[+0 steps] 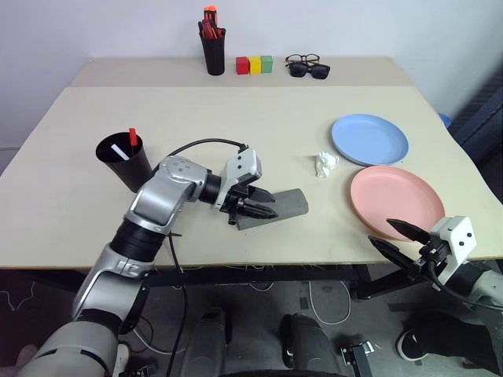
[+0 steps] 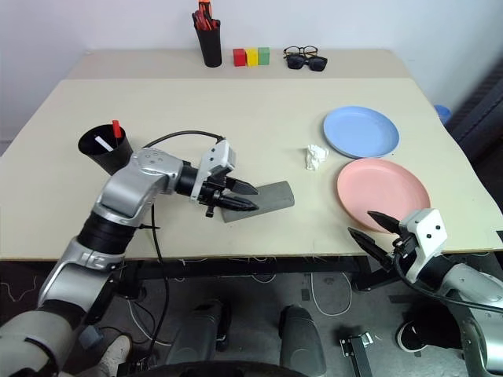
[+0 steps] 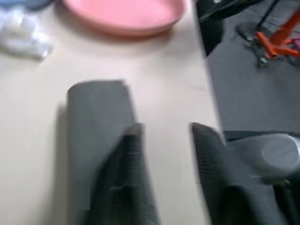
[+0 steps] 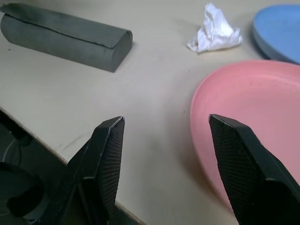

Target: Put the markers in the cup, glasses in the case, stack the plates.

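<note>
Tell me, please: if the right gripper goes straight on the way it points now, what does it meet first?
Probably the pink plate. The right gripper is open, with one of its fingers already beside the near rim. Depth is unclear, so it might pass just above.

The grey oblong felt-textured case looks matt and faintly fuzzy. The salmon pink plastic plate and light blue plastic plate are smooth with a soft sheen. The crumpled white paper wad is creased. The pale beige table top is smooth, matt.
</note>
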You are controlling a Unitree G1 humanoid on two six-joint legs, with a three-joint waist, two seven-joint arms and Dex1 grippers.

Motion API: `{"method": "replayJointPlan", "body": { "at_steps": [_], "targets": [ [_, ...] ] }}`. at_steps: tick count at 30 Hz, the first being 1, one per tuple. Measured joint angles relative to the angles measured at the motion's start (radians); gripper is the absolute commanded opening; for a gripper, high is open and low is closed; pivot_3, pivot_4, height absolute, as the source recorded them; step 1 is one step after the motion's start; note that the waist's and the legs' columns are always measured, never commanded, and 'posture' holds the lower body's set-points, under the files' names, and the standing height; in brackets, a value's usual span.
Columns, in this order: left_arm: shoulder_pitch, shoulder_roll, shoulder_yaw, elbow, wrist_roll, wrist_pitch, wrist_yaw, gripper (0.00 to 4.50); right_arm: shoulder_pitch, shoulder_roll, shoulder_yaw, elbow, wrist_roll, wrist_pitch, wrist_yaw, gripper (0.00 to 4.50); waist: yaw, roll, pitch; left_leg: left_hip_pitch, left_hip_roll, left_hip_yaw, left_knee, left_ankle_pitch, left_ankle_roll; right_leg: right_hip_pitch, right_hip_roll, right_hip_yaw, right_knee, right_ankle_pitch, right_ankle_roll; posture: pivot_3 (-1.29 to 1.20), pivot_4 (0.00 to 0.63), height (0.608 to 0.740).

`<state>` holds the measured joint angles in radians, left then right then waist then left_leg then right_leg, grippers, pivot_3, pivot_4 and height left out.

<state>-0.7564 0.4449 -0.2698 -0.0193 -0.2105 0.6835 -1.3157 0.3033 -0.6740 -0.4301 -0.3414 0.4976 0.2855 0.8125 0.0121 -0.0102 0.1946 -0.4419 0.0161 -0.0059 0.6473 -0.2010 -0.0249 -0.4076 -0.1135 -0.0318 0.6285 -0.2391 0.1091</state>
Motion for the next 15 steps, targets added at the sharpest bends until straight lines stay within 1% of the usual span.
{"method": "replayJointPlan", "body": {
  "at_steps": [3, 6, 12, 13, 15],
  "targets": [
    [0.008, 0.024, 0.018, -0.03, -0.03, 0.0, 0.008, 4.47, -0.032, -0.007, 0.018, 0.072, -0.018, -0.009, 0.016, 2.92, 0.002, 0.0, 0.0, 0.0, 0.0, 0.0, 0.002, 0.0, 0.0, 0.001, 0.0, 0.0, 0.0, 0.0, 0.0, 0.0, 0.15, 0.74],
    [0.011, 0.048, 0.022, -0.051, -0.043, -0.025, 0.017, 4.47, -0.092, -0.009, 0.058, 0.155, -0.057, -0.018, 0.019, 2.92, 0.0, 0.0, 0.0, 0.0, 0.0, 0.0, 0.001, 0.0, 0.0, 0.001, 0.0, 0.0, -0.001, 0.0, 0.0, 0.0, 0.15, 0.74],
    [0.042, 0.055, 0.021, -0.08, -0.042, -0.089, 0.074, 4.47, -0.254, -0.008, 0.172, 0.306, -0.157, -0.077, 0.014, 2.92, -0.003, 0.0, 0.0, 0.0, 0.0, 0.0, 0.0, 0.0, 0.0, 0.0, 0.001, 0.0, 0.0, 0.0, 0.0, 0.0, 0.15, 0.74],
    [0.049, 0.057, 0.02, -0.083, -0.042, -0.095, 0.086, 4.5, -0.289, -0.008, 0.195, 0.341, -0.183, -0.087, 0.008, 2.66, -0.002, 0.0, 0.0, 0.0, 0.0, 0.0, 0.0, 0.0, 0.0, 0.0, 0.001, 0.0, 0.0, 0.0, 0.0, 0.0, 0.15, 0.74],
    [0.055, 0.058, 0.019, -0.087, -0.042, -0.103, 0.106, 4.5, -0.332, -0.008, 0.223, 0.386, -0.211, -0.091, -0.003, 2.01, -0.001, 0.0, 0.0, 0.0, 0.0, 0.0, 0.0, 0.0, 0.0, 0.0, 0.001, 0.0, 0.0, 0.0, 0.0, 0.0, 0.15, 0.74]
  ]
}}
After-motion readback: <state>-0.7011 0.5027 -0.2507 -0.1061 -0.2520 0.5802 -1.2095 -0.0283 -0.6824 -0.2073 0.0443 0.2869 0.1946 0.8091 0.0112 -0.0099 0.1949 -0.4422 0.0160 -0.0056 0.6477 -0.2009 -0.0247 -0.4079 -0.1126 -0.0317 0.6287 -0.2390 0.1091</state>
